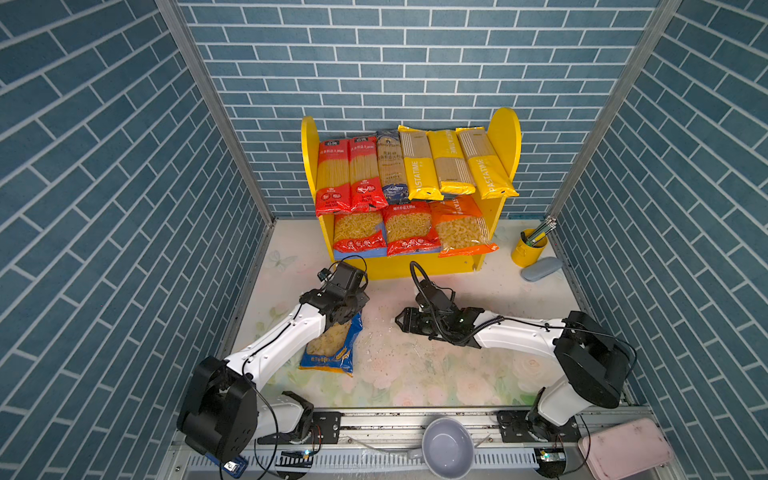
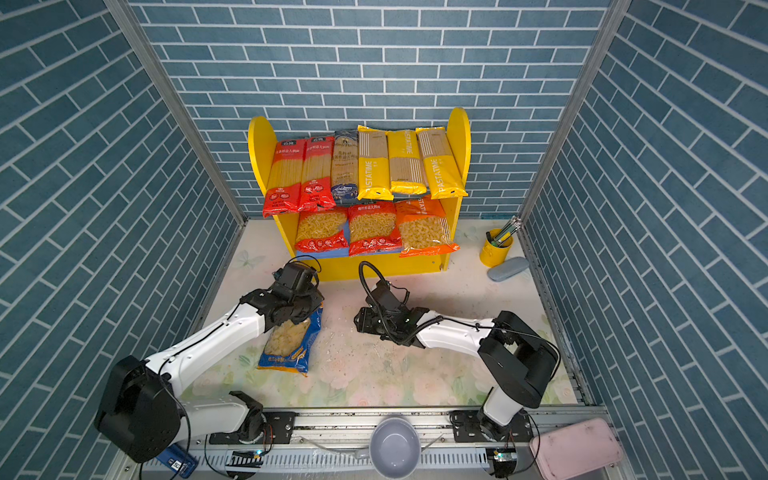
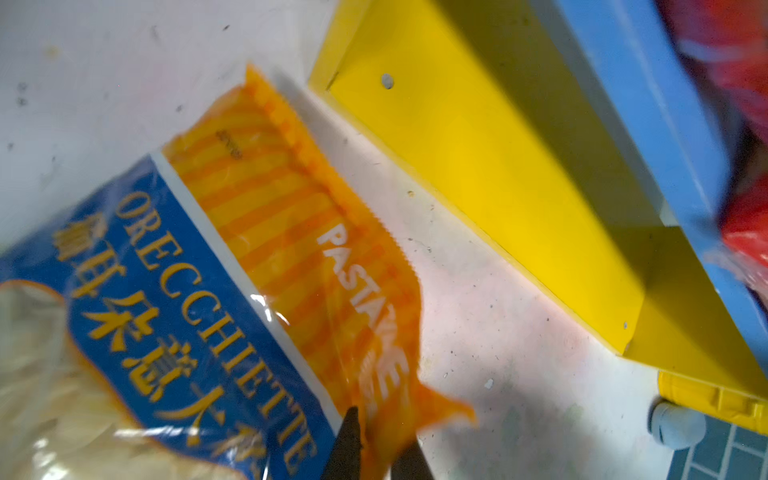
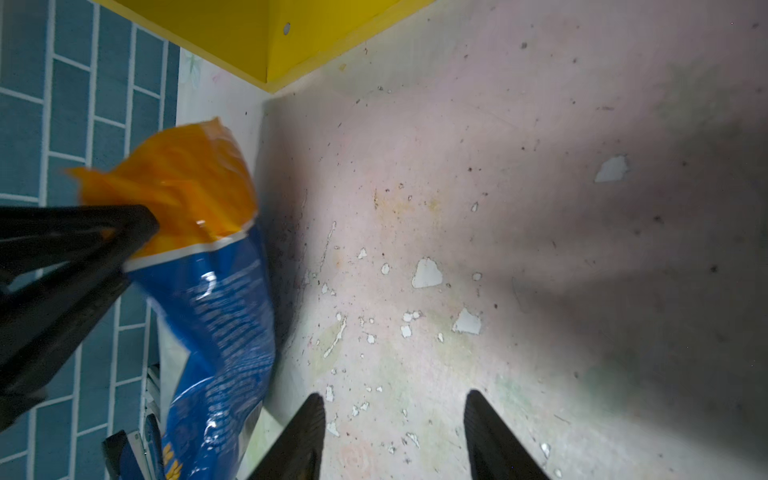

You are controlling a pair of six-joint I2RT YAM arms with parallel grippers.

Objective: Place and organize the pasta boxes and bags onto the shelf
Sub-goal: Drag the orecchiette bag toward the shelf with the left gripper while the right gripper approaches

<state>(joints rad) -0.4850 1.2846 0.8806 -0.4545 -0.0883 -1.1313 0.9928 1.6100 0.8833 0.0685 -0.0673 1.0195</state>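
Blue bag (image 1: 332, 345) with an orange-striped top; yellow shelf (image 1: 424, 266); pale floral tabletop (image 1: 415, 374); blue brick-patterned walls (image 1: 104, 166).

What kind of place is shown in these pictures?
Probably a staged robot test cell, not a real shop: blue brick-print walls on metal framing, a toy-like shelf of pasta packs, and arms mounted on a rail.

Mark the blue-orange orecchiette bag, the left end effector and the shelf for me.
blue-orange orecchiette bag (image 1: 332, 345): top view, clear window.
left end effector (image 3: 376, 449): left wrist view, fingertips pinching the bag's orange seal.
shelf (image 1: 505, 137): top view, side panel.
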